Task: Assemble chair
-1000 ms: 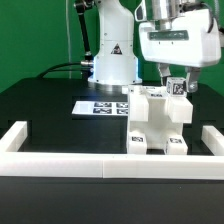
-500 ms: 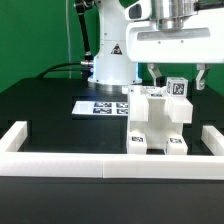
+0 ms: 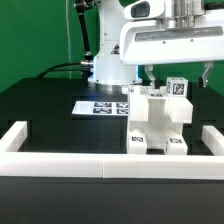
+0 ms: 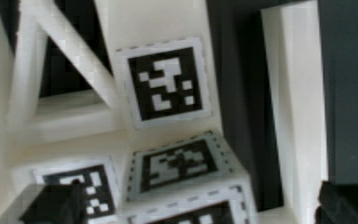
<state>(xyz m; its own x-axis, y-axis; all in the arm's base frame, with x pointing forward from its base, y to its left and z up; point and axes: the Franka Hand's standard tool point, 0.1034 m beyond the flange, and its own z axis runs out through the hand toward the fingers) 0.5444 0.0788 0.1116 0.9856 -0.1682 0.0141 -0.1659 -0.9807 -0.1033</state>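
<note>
The white chair stands partly built near the front rail, with square tags on its front blocks. A small tagged part sits on top of it at the back. My gripper hovers just above that part, jaws wide open and empty, with one dark finger on each side. In the wrist view the chair's tagged blocks fill the picture. The gripper shows only as dark fingertips at the two lower corners, apart from the chair.
The marker board lies flat behind the chair on the black table. A long low white border rail runs along the front, with ends at both sides. The arm's white base stands at the back.
The jaws have stayed wide open above the small tagged part on the chair's top. The hand has not shifted or risen.
</note>
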